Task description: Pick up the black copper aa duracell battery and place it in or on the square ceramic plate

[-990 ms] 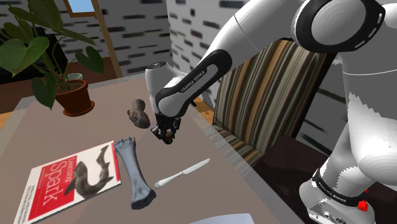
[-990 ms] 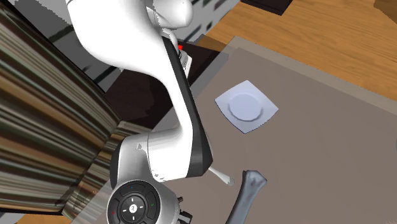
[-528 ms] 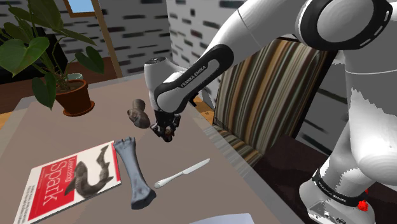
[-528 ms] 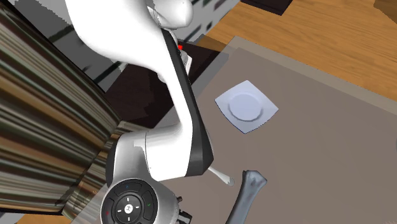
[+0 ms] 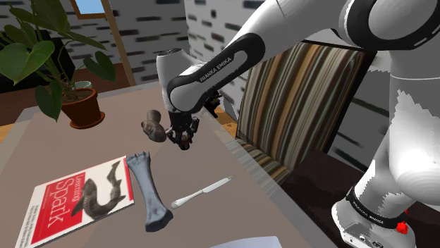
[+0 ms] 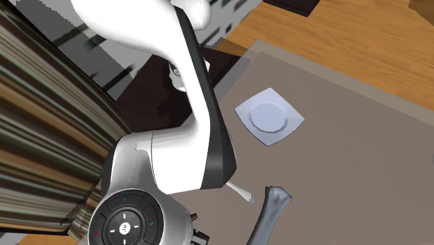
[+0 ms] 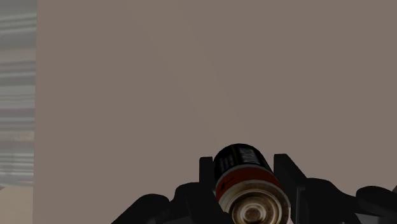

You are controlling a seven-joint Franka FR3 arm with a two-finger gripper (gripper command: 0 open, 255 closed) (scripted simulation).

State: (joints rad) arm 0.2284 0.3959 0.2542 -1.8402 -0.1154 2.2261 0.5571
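Observation:
My black gripper point(image 7: 245, 163) is shut on the battery point(image 7: 245, 177), a short black cylinder with a copper band and a metal end cap facing the wrist camera. Both fingers clasp its sides, and only bare grey-brown tabletop lies beyond it. In the shoulder view the gripper point(image 5: 182, 141) hangs above the table, just to the right of a brown lump. The square white plate point(image 6: 245, 111) sits flat on the table in the second exterior view, well away from the gripper, near the table edge by the stand.
A grey bone point(image 5: 148, 190), a table knife point(image 5: 201, 191) and a red magazine point(image 5: 74, 201) lie on the table point(image 5: 204, 158). The brown lump point(image 5: 153, 127) and a potted plant point(image 5: 77, 98) stand farther back. A striped chair point(image 5: 303, 106) borders the table's right side.
The arm has raised the gripper slightly, with the battery still clasped. Everything on the table has stayed where it was.

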